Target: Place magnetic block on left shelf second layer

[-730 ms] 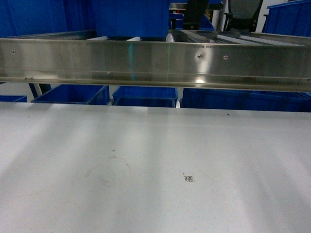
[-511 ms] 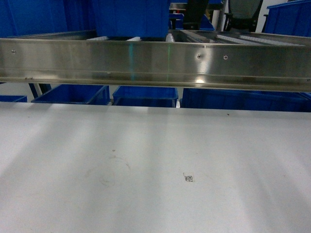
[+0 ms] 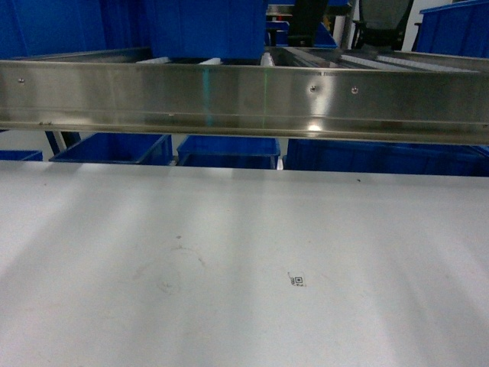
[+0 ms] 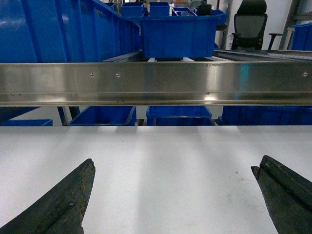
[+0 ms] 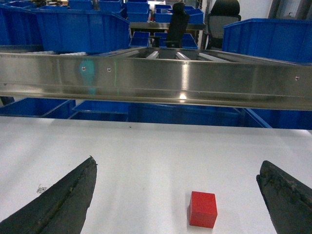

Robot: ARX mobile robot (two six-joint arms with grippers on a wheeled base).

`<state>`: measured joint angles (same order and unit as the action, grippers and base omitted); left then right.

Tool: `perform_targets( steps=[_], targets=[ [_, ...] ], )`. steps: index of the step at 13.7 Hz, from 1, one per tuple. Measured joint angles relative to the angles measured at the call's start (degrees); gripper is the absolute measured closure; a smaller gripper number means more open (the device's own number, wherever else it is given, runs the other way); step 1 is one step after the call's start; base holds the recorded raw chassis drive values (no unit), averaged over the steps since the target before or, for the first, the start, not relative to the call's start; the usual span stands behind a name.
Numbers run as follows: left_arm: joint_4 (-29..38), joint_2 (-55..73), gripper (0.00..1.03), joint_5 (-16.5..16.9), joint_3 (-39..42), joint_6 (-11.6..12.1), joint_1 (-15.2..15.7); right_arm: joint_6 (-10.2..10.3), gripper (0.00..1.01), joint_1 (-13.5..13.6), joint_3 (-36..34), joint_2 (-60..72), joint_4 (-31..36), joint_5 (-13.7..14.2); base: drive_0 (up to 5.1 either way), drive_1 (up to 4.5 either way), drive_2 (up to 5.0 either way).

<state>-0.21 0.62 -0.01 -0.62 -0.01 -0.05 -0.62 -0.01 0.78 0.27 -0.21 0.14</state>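
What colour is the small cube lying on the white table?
Bright red, plain-faced. The magnetic block shows best in the right wrist view.

White tabletop (image 5: 146, 146) bears a red magnetic block (image 5: 203, 209).

A wide white tabletop (image 3: 229, 252) is filling the lower part of every view, and soft bands of light and shadow are lying across it. Faint scuff marks (image 3: 172, 267) and a small printed code marker (image 3: 297, 280) are showing near its middle. Behind the far edge of the tabletop a long shiny steel rail (image 3: 244, 99) is running from side to side and is reflecting bright spots of lamp light. Blue plastic crates (image 3: 228, 150) are standing below the rail, and one large blue crate (image 4: 178, 35) is sitting above it on white roller tracks (image 5: 168, 54). Far behind, a black office chair (image 4: 250, 23) is standing before a pale wall.
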Motion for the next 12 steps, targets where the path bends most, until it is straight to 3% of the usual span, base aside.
perform_targets(
  steps=[11,12],
  targets=[
    [0.0,0.0,0.05,0.0,0.0,0.0,0.0,0.0,0.03,0.09,0.0,0.15,0.37,0.02,0.0,0.0,0.0],
    [0.0,0.0,0.05,0.0,0.0,0.0,0.0,0.26,0.03,3.69,0.0,7.69,11.85,4.55,0.0,0.0,0.0]
  ],
)
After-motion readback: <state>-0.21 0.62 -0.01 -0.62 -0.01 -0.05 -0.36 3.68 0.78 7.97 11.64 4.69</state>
